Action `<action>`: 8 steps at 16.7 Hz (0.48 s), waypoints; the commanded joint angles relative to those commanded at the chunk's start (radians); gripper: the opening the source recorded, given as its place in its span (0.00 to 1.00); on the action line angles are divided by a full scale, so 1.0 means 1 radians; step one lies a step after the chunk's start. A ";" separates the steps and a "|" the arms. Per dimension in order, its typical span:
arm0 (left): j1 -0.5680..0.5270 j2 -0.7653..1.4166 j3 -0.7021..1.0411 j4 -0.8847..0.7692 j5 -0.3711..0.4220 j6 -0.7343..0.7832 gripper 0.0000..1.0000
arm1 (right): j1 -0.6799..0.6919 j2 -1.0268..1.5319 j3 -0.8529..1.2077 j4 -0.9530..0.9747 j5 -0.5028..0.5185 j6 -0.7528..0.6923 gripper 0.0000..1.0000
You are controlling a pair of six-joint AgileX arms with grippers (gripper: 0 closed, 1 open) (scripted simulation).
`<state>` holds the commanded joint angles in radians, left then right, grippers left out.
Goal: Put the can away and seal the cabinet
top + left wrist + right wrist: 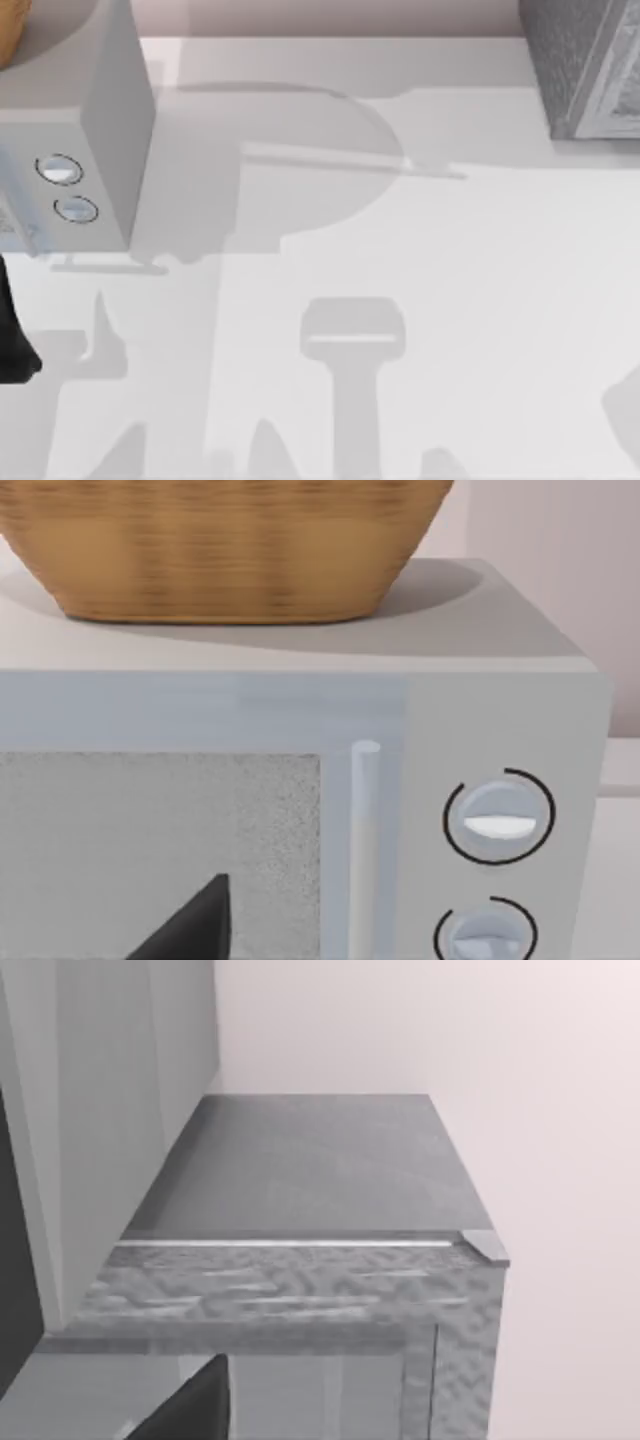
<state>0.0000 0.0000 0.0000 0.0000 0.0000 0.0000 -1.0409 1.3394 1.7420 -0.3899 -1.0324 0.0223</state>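
The can is out of view. The cabinet (585, 70) is a grey textured box at the table's far right corner; the right wrist view looks down on its flat top (300, 1170) and textured front from close by. A dark part of my right gripper (190, 1405) shows at the edge of that view, in front of the cabinet. A dark part of my left gripper (190, 925) shows before the microwave's door. My left arm (15, 335) appears as a dark shape at the table's left edge.
A white microwave (90, 130) with two round dials (498, 817) and a vertical door handle (365, 850) stands at the far left. A woven basket (220, 550) sits on top of it. The white table (400, 300) carries arm shadows.
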 joint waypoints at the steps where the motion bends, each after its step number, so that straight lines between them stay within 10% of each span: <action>1: 0.000 0.000 0.000 0.000 0.000 0.000 1.00 | 0.000 0.000 0.000 0.000 0.000 0.000 1.00; 8: 0.000 0.000 0.000 0.000 0.000 0.000 1.00 | 0.114 0.014 0.009 -0.010 0.124 0.012 1.00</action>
<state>0.0000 0.0000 0.0000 0.0000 0.0000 0.0000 -0.9270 1.3536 1.7511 -0.3999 -0.9089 0.0345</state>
